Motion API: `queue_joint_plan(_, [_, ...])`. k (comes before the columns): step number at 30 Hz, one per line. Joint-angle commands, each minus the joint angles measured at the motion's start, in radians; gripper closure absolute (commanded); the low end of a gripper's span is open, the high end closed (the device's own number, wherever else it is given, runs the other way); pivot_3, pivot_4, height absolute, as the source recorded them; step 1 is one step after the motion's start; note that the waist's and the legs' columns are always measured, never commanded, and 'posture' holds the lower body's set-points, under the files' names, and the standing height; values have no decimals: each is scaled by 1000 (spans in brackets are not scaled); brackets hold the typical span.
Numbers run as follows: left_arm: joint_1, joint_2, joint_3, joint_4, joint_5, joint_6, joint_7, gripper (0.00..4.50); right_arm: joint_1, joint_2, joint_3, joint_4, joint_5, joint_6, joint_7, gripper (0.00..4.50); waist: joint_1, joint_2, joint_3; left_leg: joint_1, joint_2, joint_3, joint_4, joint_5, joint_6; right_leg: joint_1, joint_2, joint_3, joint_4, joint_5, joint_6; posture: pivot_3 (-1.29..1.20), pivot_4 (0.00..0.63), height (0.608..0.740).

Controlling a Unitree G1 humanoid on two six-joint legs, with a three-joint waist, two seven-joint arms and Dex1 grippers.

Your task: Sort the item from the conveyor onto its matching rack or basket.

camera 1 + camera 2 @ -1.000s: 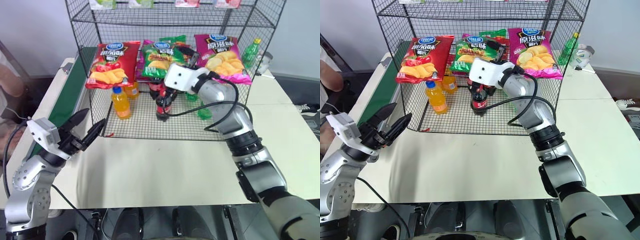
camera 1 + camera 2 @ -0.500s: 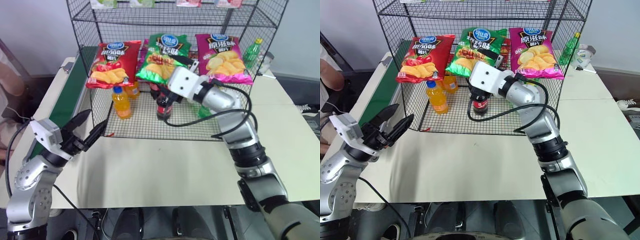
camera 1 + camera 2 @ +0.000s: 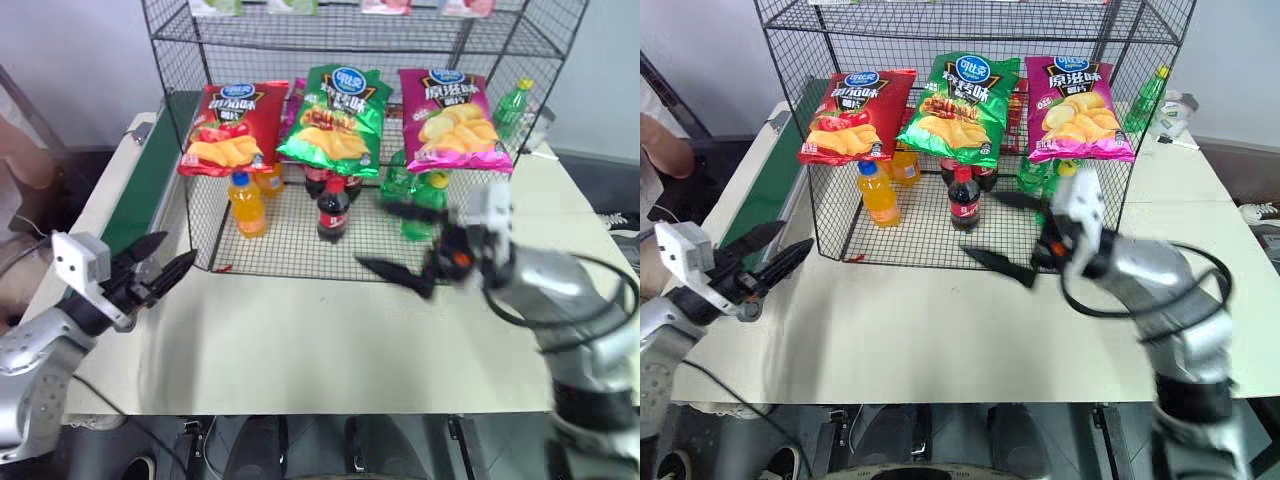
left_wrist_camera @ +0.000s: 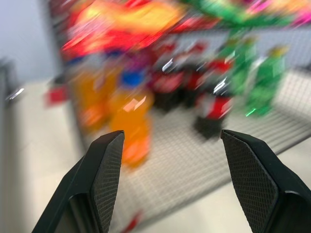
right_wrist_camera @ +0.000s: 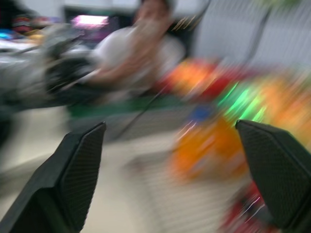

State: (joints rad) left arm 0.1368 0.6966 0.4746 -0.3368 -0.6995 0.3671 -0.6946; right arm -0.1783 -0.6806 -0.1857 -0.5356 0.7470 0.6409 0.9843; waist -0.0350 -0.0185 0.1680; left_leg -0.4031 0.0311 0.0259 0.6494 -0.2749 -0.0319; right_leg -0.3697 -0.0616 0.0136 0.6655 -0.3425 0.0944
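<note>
The right tool (image 3: pixel 1005 232) hangs spread and empty above the cream desk (image 3: pixel 940 330), just in front of the tall black wire-grid rack (image 3: pixel 820 200). At ten o'clock from it, the glossy green crisp bag with a blue oval logo (image 3: pixel 961 108) leans on the rack between a red crisp bag (image 3: pixel 852 114) and a magenta one (image 3: pixel 1076 108). The left tool (image 3: pixel 770 255), also spread and empty, hovers beside the narrow dark-green conveyor belt (image 3: pixel 775 185).
</note>
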Motion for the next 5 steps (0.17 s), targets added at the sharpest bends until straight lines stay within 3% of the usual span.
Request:
queue_joint_plan(1, [13, 40, 58, 14, -4, 0, -54, 1130, 70, -103, -80, 19, 16, -34, 124, 32, -5, 0, 0, 1, 0, 0, 0, 0, 0, 1, 0, 0, 0, 0, 0, 0, 150, 739])
queue_joint_plan(5, [45, 75, 75, 126, 55, -33, -108, 1130, 117, -170, -107, 170, -105, -176, 179, 32, -8, 0, 0, 14, 0, 1, -3, 0, 0, 13, 0, 0, -2, 0, -1, 0, 150, 739])
